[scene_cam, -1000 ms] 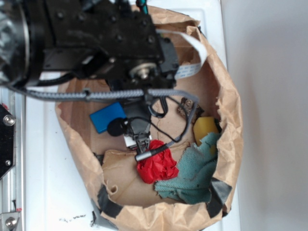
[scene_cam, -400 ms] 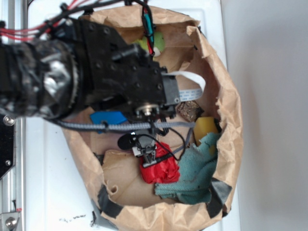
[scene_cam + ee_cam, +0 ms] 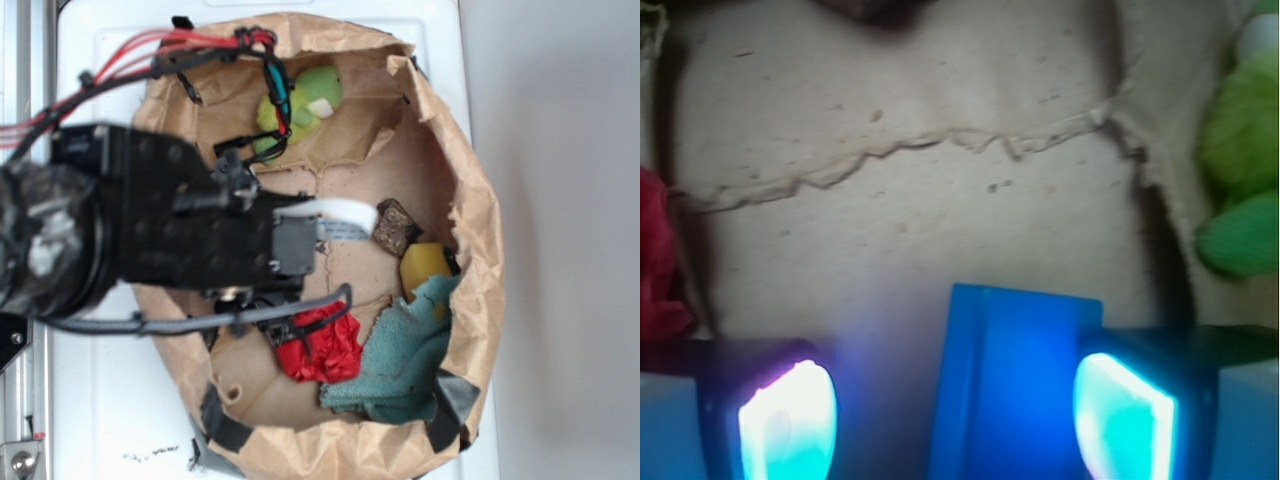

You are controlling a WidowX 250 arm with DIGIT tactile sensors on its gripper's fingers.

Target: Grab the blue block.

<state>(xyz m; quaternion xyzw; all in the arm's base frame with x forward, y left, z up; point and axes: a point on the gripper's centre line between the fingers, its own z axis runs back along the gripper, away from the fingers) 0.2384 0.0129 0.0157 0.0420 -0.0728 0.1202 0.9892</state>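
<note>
In the wrist view the blue block (image 3: pixel 1015 380), a smooth bright blue slab, lies on the brown paper floor between my fingers. My gripper (image 3: pixel 955 410) is open. The right finger (image 3: pixel 1125 420) sits at the block's right edge. A wide gap separates the block from the left finger (image 3: pixel 785 425). In the exterior view the black arm (image 3: pixel 200 245) covers the block and the fingers, so neither shows there.
All of this lies inside a paper bag (image 3: pixel 480 250) with raised walls. A red cloth ball (image 3: pixel 322 347) lies just right of the arm, then a teal towel (image 3: pixel 400 370), a yellow object (image 3: pixel 425 265) and a brown piece (image 3: pixel 397 228). A green plush (image 3: pixel 300 100) lies at the back.
The arm has swung left and toward the near side of the bag, now covering the blue block. The green plush at the back has come into view.
</note>
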